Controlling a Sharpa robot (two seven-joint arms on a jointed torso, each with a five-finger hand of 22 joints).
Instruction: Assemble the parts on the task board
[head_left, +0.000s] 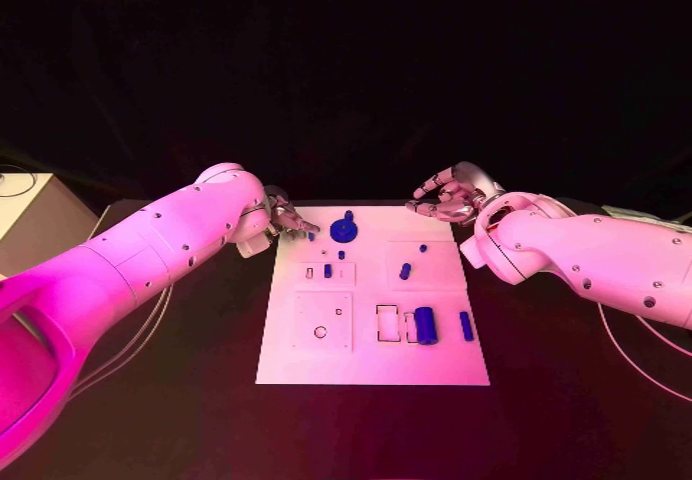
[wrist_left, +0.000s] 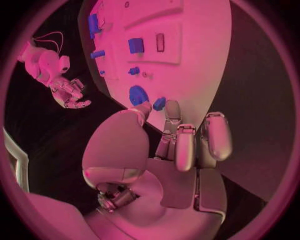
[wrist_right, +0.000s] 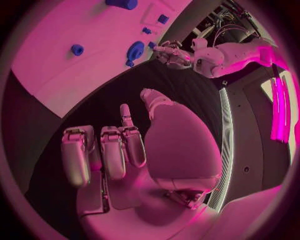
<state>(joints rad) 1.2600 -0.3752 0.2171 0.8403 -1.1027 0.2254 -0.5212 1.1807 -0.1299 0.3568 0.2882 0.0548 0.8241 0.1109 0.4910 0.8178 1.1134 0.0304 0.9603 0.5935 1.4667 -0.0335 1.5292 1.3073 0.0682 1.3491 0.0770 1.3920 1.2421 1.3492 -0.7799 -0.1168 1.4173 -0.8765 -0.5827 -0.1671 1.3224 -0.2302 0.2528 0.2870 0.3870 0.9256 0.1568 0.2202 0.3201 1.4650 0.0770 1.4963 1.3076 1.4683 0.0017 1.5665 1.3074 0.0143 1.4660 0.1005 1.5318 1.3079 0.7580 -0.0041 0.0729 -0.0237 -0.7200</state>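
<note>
The white task board (head_left: 289, 360) lies in the middle of the black table. A round blue part (head_left: 345, 230) sits near its far edge, and a blue cylinder (head_left: 426, 325) and a blue bar (head_left: 466, 326) lie at its near right. Small blue pieces (head_left: 327, 270) stand mid-board. My left hand (head_left: 289, 218) hovers at the board's far left corner with its fingers (wrist_left: 178, 135) apart and empty. The round part (wrist_left: 137, 95) and a small blue piece (wrist_left: 159, 103) lie just beyond the fingertips. My right hand (head_left: 447, 195) is at the far right corner, loosely curled and holding nothing (wrist_right: 119, 150).
A pale box (head_left: 36, 215) stands at the table's far left. Thin cables (head_left: 144, 320) trail along the table beside my left arm, and others (head_left: 635, 355) run under my right arm. Black tabletop (head_left: 202, 400) flanks the board on both sides.
</note>
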